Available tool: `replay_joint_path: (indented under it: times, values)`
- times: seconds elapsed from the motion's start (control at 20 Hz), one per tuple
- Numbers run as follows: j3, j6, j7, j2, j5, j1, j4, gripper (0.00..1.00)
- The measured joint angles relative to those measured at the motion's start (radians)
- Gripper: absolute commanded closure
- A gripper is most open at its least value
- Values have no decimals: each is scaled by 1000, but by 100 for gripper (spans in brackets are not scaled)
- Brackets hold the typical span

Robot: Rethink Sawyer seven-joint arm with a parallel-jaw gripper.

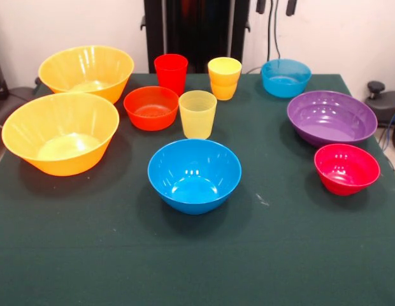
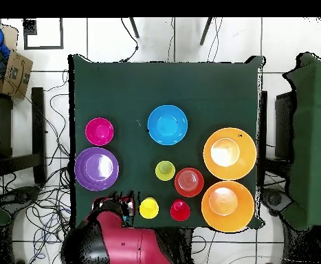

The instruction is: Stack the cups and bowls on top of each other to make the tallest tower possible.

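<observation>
Green cloth covers the table [image 1: 197,268], and on it we see every piece standing upright and apart, none of the bowls stacked. In the front view a glossy medium blue plastic bowl [image 1: 194,175] sits near the middle. Behind it stands a pale translucent yellow cup [image 1: 197,113], just beside a small orange-red bowl [image 1: 151,107]. Further back are a red plastic cup [image 1: 171,72] and an orange-yellow cup. On the left of that view two large yellow-orange bowls [image 1: 60,132] stand one behind the other, close together. On the right we find a wide purple bowl [image 1: 331,118], a small pink-red bowl [image 1: 346,168] in front of it, and a small light-blue bowl [image 1: 285,78] at the far edge. From overhead, the red arm [image 2: 128,244] reaches in at the table's edge and its gripper [image 2: 125,205] hangs beside the orange-yellow cup, above where the light-blue bowl stands. The gripper is spread
</observation>
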Motion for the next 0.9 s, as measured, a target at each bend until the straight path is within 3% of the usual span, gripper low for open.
replay_joint_path:
  times: [0.2,0.25,0.45,0.7,0.9]
  values:
    - [1,93,0,-6,0,-16,-8,0]
    - [0,158,0,-8,0,-31,-11,0]
    - [1,226,0,3,0,-52,-16,0]
    - [6,226,0,83,0,-90,-52,0]
    - [7,223,0,194,0,-101,-136,0]
